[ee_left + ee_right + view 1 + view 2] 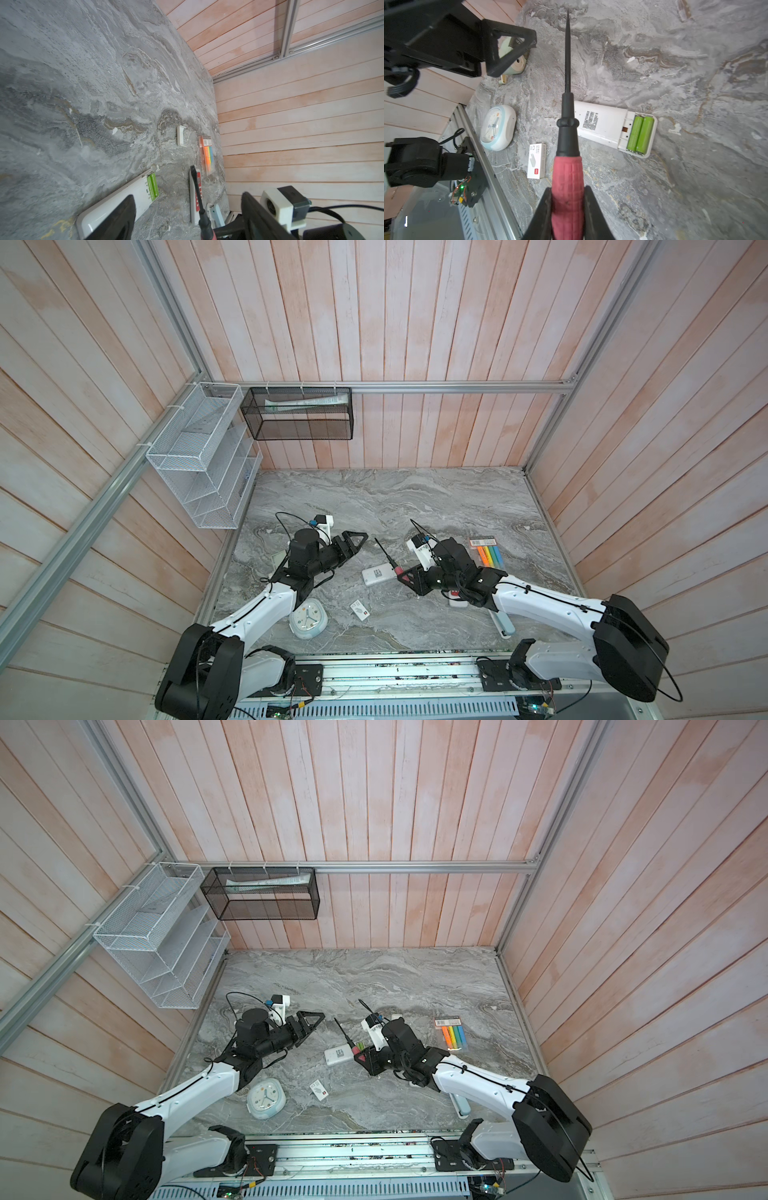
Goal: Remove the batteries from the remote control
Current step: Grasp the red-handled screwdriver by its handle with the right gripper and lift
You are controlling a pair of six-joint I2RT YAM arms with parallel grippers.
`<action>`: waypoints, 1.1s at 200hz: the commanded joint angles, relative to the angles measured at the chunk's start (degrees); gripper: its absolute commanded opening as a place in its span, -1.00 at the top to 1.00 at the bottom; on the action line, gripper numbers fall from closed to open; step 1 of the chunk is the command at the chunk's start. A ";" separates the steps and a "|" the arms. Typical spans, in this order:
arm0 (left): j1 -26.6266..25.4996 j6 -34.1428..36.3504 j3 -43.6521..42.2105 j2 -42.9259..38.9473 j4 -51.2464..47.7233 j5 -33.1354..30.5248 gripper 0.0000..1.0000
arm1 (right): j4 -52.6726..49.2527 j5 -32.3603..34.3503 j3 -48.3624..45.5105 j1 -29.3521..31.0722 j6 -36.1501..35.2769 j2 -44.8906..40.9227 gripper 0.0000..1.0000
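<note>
A white remote control (pixel 602 122) lies back-up on the marble table, also in both top views (pixel 376 576) (pixel 337 1056). Its compartment is uncovered, with two yellow-green batteries (pixel 639 135) (pixel 152 187) side by side inside. My right gripper (pixel 568 195) (pixel 409 577) is shut on the red handle of a screwdriver (pixel 568 172) (pixel 384 553), whose black shaft points out above the remote's plain end, away from the batteries. My left gripper (pixel 187 196) (pixel 355 541) hovers open and empty, left of the remote.
A round clock (pixel 308 619) and a small white box (pixel 360 609) lie near the front. A highlighter pack (pixel 489 556), a second remote with red buttons (pixel 196 187), a loose white cover (pixel 180 136) and a pale-blue stapler (pixel 503 622) sit on the right. Wire baskets (pixel 199 456) hang at back left.
</note>
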 commanded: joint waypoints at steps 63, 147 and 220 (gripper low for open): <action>-2.99 -3.27 -1.57 2.99 15.36 -2.88 -0.38 | 6.65 -7.96 2.39 -1.19 2.18 0.03 0.91; -4.29 -6.67 -3.49 6.02 24.74 -3.22 0.06 | 8.21 -9.60 3.11 -1.72 2.97 0.29 0.90; -4.37 -7.13 -3.68 6.05 25.77 -3.38 0.45 | 9.64 -10.99 3.41 -1.90 3.85 1.17 0.90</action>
